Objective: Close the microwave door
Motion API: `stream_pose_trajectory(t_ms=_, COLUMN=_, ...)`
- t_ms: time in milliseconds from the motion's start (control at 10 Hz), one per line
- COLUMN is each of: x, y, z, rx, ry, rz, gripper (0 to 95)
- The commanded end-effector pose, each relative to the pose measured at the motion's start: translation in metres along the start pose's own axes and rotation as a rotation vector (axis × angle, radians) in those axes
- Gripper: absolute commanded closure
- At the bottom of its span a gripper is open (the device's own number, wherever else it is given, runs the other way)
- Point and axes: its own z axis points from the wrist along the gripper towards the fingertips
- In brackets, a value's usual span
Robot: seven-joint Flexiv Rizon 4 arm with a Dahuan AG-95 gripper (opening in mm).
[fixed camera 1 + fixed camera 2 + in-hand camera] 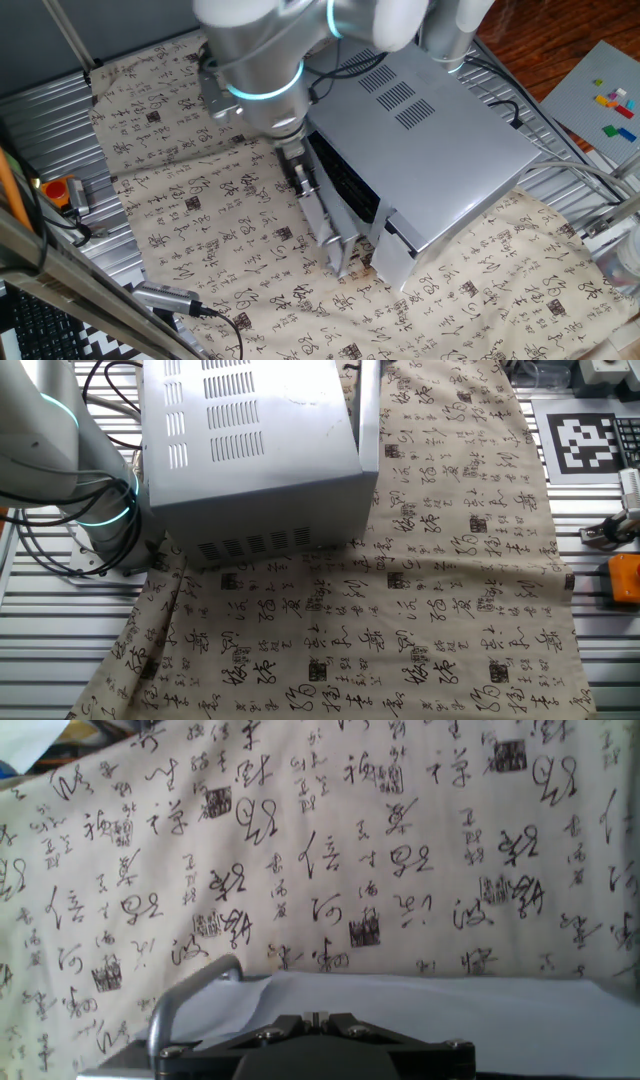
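The microwave [440, 130] is a silver-grey box with vent slots on top and a dark front cavity facing lower left. The microwave door [335, 235] is a thin grey panel standing partly open, angled out from the front. My gripper [300, 180] hangs from the arm against the door's outer face near its far end, fingers together. In the hand view my gripper [316, 1018] is shut and empty at the bottom edge, with the grey door panel [450, 1010] just beyond it and its curved handle bracket [175, 1010] to its left. The other fixed view shows the microwave [250, 450] from behind.
The narrow grey control panel strip [395, 255] sits at the front's near end. A patterned cloth [200, 230] covers the table. An orange device [62, 190] lies at the left edge, with cables [190, 305] in front. The arm's base [100, 510] stands beside the microwave.
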Motion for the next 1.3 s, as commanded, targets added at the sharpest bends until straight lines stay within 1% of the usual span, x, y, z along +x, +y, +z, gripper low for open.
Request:
stream_pose_trajectory(t_ms=100, x=-0.001, y=0.0, z=0.001, rx=-0.002, ry=0.027, rz=-0.006, gripper=95.0)
stream_pose_trajectory(t_ms=300, x=0.002, y=-0.001, z=0.001, rx=-0.001, ry=0.045, rz=-0.009, gripper=95.0)
stream_pose_trajectory(t_ms=500, x=0.005, y=-0.003, z=0.002, rx=-0.009, ry=0.064, rz=-0.012, gripper=95.0)
stream_pose_trajectory(t_ms=800, x=0.011, y=-0.006, z=0.005, rx=-0.011, ry=0.076, rz=-0.025, gripper=95.0)
stream_pose_trajectory(t_ms=1300, x=0.018, y=-0.011, z=0.009, rx=-0.009, ry=0.111, rz=-0.03, gripper=95.0)
